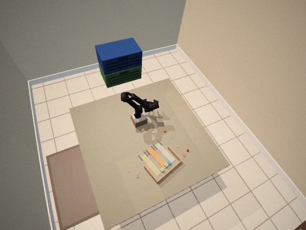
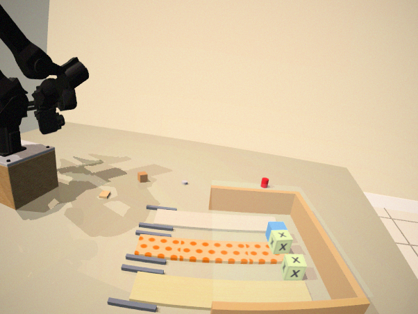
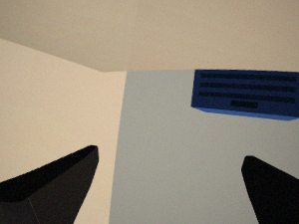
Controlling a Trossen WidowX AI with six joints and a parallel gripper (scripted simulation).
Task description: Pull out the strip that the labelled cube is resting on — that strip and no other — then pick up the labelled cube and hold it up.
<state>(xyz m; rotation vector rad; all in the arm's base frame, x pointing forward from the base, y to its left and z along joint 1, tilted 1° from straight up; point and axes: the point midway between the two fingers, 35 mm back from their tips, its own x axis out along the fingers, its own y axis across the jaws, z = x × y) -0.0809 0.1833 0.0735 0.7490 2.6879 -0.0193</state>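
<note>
A green X-marked cube (image 1: 166, 165) (image 2: 280, 242) is at the far end of the orange-dotted strip (image 1: 156, 156) (image 2: 204, 252), seemingly resting on it. A second green X-marked cube (image 1: 162, 169) (image 2: 294, 267) is between the dotted strip's end and the yellow strip (image 1: 150, 165) (image 2: 215, 290). A blue cube (image 1: 169, 162) (image 2: 275, 228) is beside the first, near the pale strip (image 1: 164, 152) (image 2: 208, 219); its base is partly hidden. My gripper (image 3: 172, 159) is open and empty, raised near the arm's base, far from strips and cubes, facing the room's back walls.
A wooden border (image 1: 157, 181) (image 2: 324, 240) encloses the strips' far ends on three sides. Dark rails (image 2: 146, 259) flank their near ends. A red cylinder (image 1: 187, 150) (image 2: 264, 183) lies outside the border; an orange block (image 1: 164, 131) (image 2: 142, 177) is nearer the base. A blue crate (image 1: 122, 58) (image 3: 244, 89) stands behind.
</note>
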